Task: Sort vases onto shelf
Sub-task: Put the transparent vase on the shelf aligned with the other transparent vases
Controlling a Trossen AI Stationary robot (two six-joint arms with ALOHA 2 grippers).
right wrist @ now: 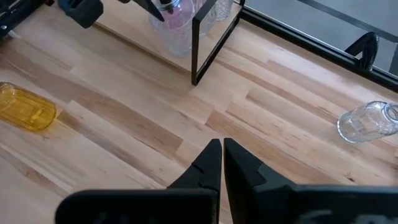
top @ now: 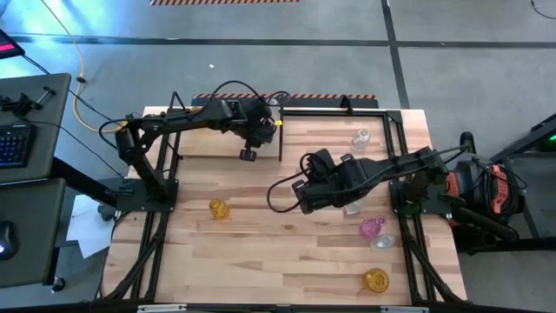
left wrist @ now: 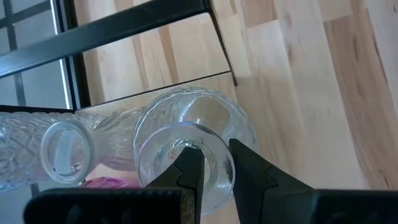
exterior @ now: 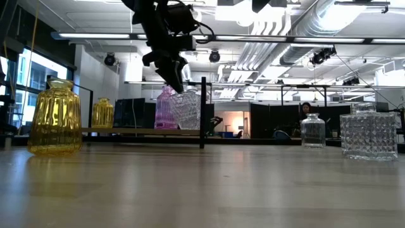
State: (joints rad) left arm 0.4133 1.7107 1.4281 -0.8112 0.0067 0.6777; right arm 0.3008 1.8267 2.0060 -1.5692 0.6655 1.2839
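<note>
Placing step: left gripper (left wrist: 214, 171) fingers pinching clear vase (left wrist: 193, 134) rim over shelf (top: 287, 111); next, lowering and release; right gripper (right wrist: 222, 158) closed, empty.

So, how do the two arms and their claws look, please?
Both arms are dark, nearly black, built of blocky jointed segments. Black cables loop over the left arm and beside the right arm, which has an orange part near its base. A small yellow mark sits by the left wrist. Each claw, left and right, has two dark, angular fingers.
</note>
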